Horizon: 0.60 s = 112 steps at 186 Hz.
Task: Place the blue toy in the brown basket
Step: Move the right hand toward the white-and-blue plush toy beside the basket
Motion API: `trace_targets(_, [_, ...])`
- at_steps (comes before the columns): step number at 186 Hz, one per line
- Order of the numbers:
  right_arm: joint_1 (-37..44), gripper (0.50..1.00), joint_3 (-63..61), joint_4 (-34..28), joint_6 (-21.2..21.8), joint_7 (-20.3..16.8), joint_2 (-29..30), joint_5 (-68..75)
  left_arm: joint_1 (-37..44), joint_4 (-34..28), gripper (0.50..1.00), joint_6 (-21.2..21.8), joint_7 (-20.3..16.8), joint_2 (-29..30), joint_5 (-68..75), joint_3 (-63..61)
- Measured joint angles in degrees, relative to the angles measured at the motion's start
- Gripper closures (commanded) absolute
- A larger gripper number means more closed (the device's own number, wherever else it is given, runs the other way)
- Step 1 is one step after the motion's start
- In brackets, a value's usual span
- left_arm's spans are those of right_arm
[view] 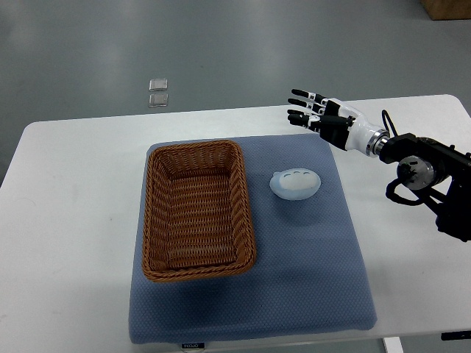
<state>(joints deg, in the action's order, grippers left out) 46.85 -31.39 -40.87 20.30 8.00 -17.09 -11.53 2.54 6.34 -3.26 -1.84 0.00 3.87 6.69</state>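
A pale blue, rounded toy [295,184] lies on the blue-grey mat [309,265], just right of the brown wicker basket [156,220]. The basket stands on the mat's left half and holds nothing that I can see. My right hand [307,109] comes in from the right edge and hovers over the table's far side, above and behind the toy. Its fingers are spread and hold nothing. It is well apart from the toy. My left arm does not show.
The white table [66,220] carries the mat. Two small clear packets [158,92] lie on the grey floor beyond the table's far edge. A brown box corner [446,7] shows at the top right.
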Motion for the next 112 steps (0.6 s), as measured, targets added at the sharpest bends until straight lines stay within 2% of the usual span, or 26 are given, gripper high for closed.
trace_targets(112, [0.0,0.587,-0.2,-0.5,0.9,0.6,0.1,-8.0,-0.5,0.2,0.5,0.7,-0.2,0.0,-0.1,-0.1])
